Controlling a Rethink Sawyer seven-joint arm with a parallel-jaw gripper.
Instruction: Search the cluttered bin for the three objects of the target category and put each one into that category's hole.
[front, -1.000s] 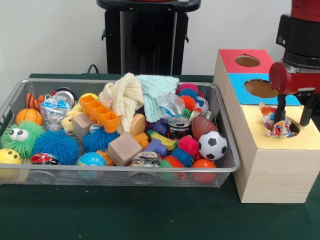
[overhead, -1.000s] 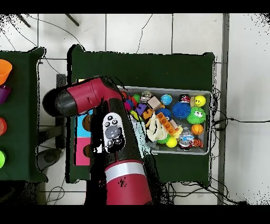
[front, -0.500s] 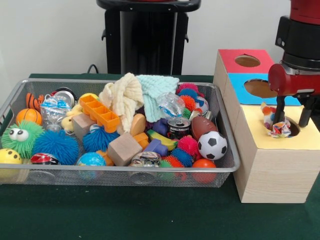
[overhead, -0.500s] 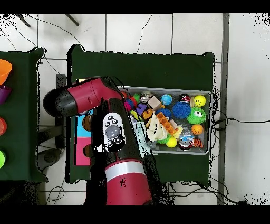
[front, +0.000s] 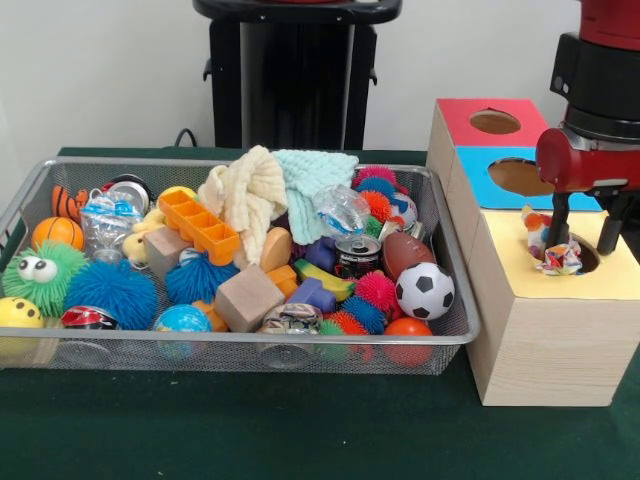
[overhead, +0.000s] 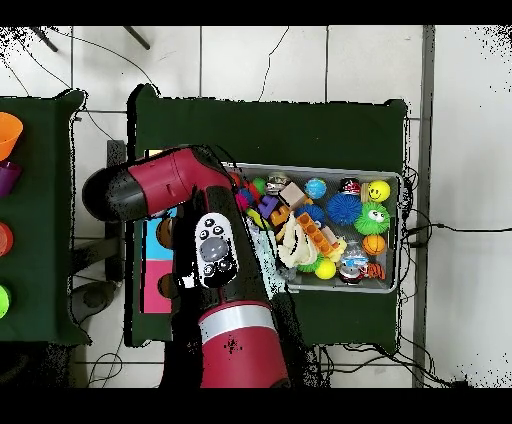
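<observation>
My gripper (front: 584, 240) is open just above the round hole (front: 588, 256) in the yellow top of the near wooden box (front: 545, 340), one finger on each side. A printed multicoloured rag (front: 560, 258) lies crumpled at the hole's left rim, partly inside it, with a flap (front: 535, 224) sticking up onto the yellow top. It sits beside the left finger (front: 559, 218), not gripped. The wire-mesh bin (front: 30, 185) is full of toys; no printed rag shows among them. In the overhead view the red arm (overhead: 165, 185) hides the gripper and the yellow box; the bin (overhead: 398, 235) lies to its right.
The blue-topped hole (front: 520, 176) and the red-topped hole (front: 494, 122) lie behind the yellow one. In the bin a cream knitted cloth (front: 248, 195), a mint-green knitted cloth (front: 312, 178), a soccer ball (front: 424, 290), a wooden block (front: 248, 297) and spiky balls are piled.
The gripper has stayed still above the hole. The rag has bunched up and settled a little lower at the hole's left rim.
</observation>
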